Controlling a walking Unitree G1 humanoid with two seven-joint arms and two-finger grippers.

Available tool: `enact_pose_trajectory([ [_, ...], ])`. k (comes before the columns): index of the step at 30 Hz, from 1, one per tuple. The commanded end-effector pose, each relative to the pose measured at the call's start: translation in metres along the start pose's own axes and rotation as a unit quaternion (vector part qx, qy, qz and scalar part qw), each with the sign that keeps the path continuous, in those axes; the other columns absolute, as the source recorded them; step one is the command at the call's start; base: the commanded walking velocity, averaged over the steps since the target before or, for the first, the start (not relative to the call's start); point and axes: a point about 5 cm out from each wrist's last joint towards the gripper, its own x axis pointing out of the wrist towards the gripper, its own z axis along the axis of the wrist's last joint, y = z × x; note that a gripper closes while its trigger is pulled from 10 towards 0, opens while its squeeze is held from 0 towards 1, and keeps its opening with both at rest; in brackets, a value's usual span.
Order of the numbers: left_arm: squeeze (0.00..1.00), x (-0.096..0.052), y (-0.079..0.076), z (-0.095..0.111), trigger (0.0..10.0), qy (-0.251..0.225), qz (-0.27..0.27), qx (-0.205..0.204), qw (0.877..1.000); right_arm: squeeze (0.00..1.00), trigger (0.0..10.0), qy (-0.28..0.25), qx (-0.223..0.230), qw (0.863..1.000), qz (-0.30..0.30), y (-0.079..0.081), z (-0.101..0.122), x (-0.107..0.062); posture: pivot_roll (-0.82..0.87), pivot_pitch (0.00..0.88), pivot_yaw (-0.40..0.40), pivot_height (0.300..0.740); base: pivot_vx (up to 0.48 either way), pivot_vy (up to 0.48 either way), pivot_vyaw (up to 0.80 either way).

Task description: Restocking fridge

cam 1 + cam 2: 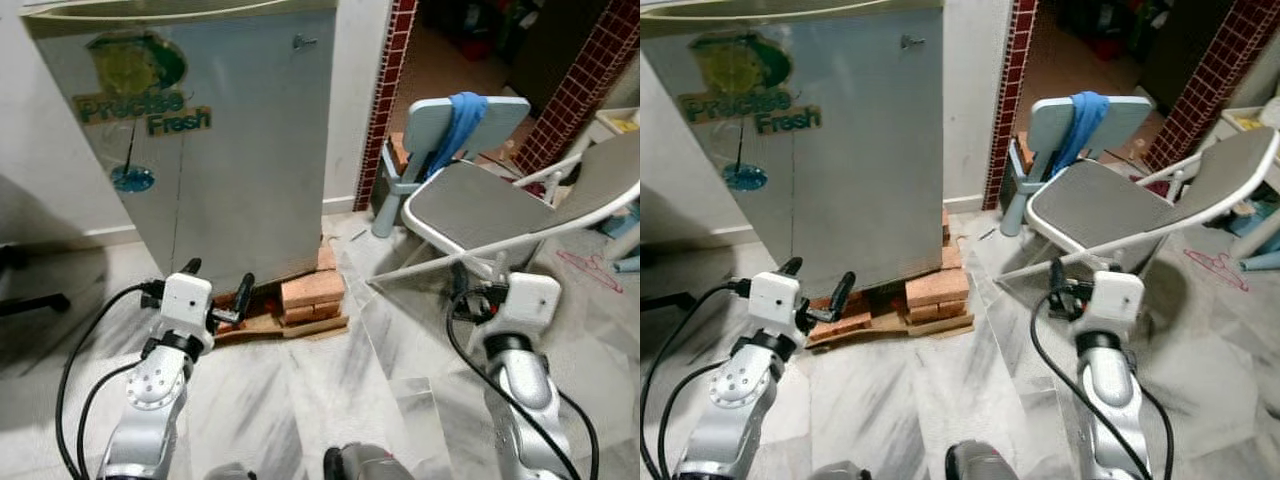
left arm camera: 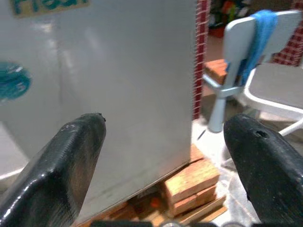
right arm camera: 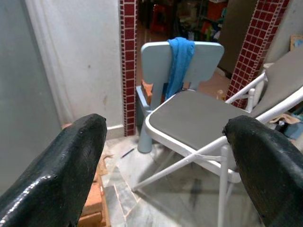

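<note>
Floor: pale marbled tiles (image 1: 330, 390) run from the white wall (image 1: 40, 130) on the left to a doorway edged with red mosaic pillars (image 1: 390, 90).
Fridge: a silver fridge (image 1: 230, 150) stands shut against the wall, straight ahead of the left arm; its door carries a green and yellow "Fresh" sticker (image 1: 140, 85) and a small blue mark (image 1: 132, 179) below it.
Fridge contents: cannot tell, the door is closed.
Base: the fridge rests on stacked bricks (image 1: 312, 290) and a wooden board (image 1: 290, 325), which stick out at its right front corner.
Left gripper: the left gripper (image 1: 217, 278) is raised low in front of the fridge, near its bottom edge, fingers (image 2: 66, 161) spread wide with nothing between them; it points at the fridge door.
Right gripper: the right gripper (image 3: 165, 156) is held up to the right, apart from the fridge, facing the chairs; its fingers (image 3: 61, 165) are spread wide and hold nothing.
Folding chair: a white-framed chair (image 1: 480, 205) with a grey seat stands to the right of the fridge, just beyond the right gripper.
Small chair: a pale blue chair (image 1: 420, 150) sits behind the folding chair by the doorway, with a blue cloth (image 1: 462, 125) draped over its back.
Behind the small chair: a brick-coloured block (image 3: 147, 91) shows beside its seat.
Far right: a red hanger (image 1: 590, 268) lies on the tiles, beyond the folding chair.
Cables: black cables (image 1: 80, 370) loop along both silver arms.
</note>
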Motion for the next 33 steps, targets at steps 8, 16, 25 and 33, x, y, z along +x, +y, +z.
enact_pose_trajectory([
  [8, 0.00, 0.000, 0.005, -0.019, 10.0, 0.050, 0.007, -0.058, 0.997, 0.00, 10.0, -0.004, 0.000, 1.000, 0.027, 0.016, -0.004, 0.002, -0.04, 0.000, -0.009, 0.740, 0.000, 0.453, 0.00],
  [16, 0.00, 0.008, 0.009, -0.014, 10.0, 0.044, -0.028, -0.057, 0.997, 0.00, 10.0, 0.014, 0.009, 1.000, 0.013, 0.016, -0.009, 0.007, -0.04, 0.000, 0.007, 0.740, 0.000, 0.480, -0.06],
  [25, 0.00, 0.008, 0.014, -0.013, 10.0, 0.037, -0.019, -0.061, 0.997, 0.00, 10.0, 0.011, 0.010, 0.999, 0.030, 0.019, -0.010, 0.007, -0.04, 0.000, -0.008, 0.740, 0.000, 0.480, -0.74],
  [33, 0.00, 0.007, 0.012, -0.014, 10.0, 0.035, -0.015, -0.073, 0.997, 0.00, 10.0, 0.003, 0.008, 0.999, 0.037, 0.018, -0.005, 0.013, -0.04, 0.000, -0.019, 0.740, 0.000, 0.480, -0.80],
])
